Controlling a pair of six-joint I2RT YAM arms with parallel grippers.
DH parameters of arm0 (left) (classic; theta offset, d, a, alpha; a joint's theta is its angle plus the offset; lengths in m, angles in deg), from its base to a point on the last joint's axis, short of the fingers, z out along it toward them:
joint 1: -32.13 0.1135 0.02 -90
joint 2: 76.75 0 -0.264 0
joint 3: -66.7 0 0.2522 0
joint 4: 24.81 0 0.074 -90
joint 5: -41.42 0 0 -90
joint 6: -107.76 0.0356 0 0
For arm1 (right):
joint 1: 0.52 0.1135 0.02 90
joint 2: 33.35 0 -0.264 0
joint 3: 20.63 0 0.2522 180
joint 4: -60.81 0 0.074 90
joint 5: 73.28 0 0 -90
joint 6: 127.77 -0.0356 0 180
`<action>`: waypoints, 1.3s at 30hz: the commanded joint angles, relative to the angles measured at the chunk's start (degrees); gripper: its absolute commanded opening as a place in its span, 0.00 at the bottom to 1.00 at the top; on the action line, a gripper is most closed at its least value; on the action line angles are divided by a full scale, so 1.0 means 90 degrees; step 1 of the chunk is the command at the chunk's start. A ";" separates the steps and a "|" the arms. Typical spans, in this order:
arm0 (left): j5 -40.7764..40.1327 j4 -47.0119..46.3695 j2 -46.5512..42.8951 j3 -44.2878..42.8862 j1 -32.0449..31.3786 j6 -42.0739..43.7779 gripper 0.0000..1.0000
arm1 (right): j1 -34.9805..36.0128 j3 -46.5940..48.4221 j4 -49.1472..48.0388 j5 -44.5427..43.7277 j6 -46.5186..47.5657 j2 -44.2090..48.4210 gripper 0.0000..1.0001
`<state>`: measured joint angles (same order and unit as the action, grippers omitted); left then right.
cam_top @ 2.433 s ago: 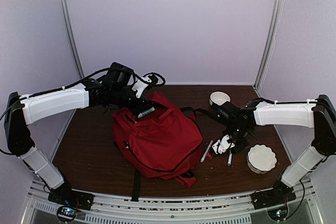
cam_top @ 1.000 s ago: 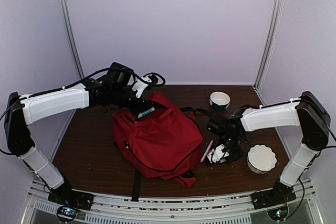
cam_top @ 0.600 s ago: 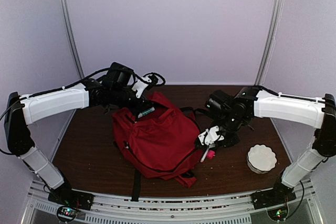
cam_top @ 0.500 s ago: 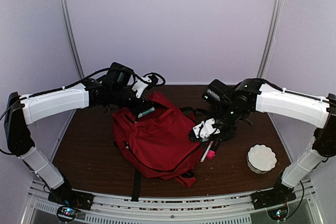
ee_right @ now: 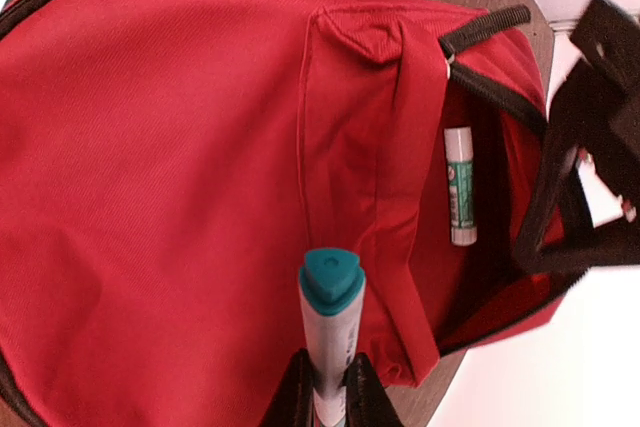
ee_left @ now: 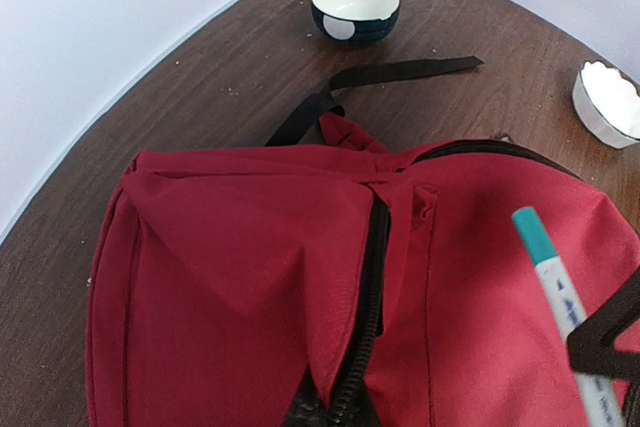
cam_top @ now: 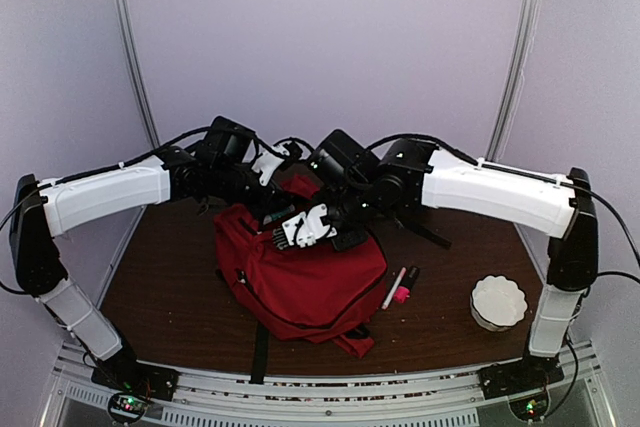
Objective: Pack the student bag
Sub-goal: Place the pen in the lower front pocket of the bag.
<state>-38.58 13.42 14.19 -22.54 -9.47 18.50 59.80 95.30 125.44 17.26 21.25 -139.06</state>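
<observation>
The red student bag (cam_top: 320, 272) lies on the table's middle, its zip open at the far left corner. My left gripper (cam_top: 262, 199) is shut on the rim of that opening and holds it up; in the left wrist view the red fabric and black zip (ee_left: 365, 287) run into its jaws. My right gripper (cam_top: 290, 235) is shut on a white marker with a teal cap (ee_right: 332, 292), held just above the bag (ee_right: 160, 147) beside the opening. A green and white stick (ee_right: 460, 187) lies inside the opening. The marker (ee_left: 555, 282) also shows in the left wrist view.
A white marker (cam_top: 393, 289) and a pink-capped black marker (cam_top: 411, 275) lie on the table right of the bag. A white fluted bowl (cam_top: 498, 300) stands at the near right. A dark bowl with a white inside (ee_left: 355, 7) and a black strap (ee_left: 400, 72) lie beyond the bag.
My right gripper has taken the teal-capped marker from the table near the white bowl and swung left over the bag. The left arm has not moved.
</observation>
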 commanded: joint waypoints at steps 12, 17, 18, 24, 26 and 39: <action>0.0608 -0.0220 -0.0145 -0.0324 -0.0018 -0.0023 0.00 | 0.0256 0.0023 -0.1961 -0.0414 0.1062 -0.0513 0.09; 0.0555 -0.0181 -0.0188 -0.0334 -0.0016 0.0019 0.00 | 0.0254 0.0041 -0.2174 -0.0491 0.1244 -0.0767 0.09; 0.0557 -0.0177 -0.0191 -0.0334 -0.0016 0.0028 0.00 | 0.0252 0.0037 -0.2262 -0.0557 0.1266 -0.0813 0.09; 0.0569 -0.0146 -0.0177 -0.0353 -0.0016 0.0036 0.00 | 0.0224 -0.0417 -0.3483 -0.1270 0.1463 -0.1070 0.08; 0.0583 -0.0127 -0.0181 -0.0367 -0.0017 0.0036 0.00 | 0.0211 -0.0556 -0.3882 -0.1477 0.1568 -0.1159 0.09; 0.0579 -0.0126 -0.0217 -0.0363 -0.0017 0.0055 0.00 | 0.0106 -0.1009 -0.5802 -0.2244 0.1584 -0.1605 0.39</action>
<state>-36.98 15.25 14.21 -23.64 -8.77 18.54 61.39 87.45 80.79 0.25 35.55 -153.21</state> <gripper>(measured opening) 0.008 0.377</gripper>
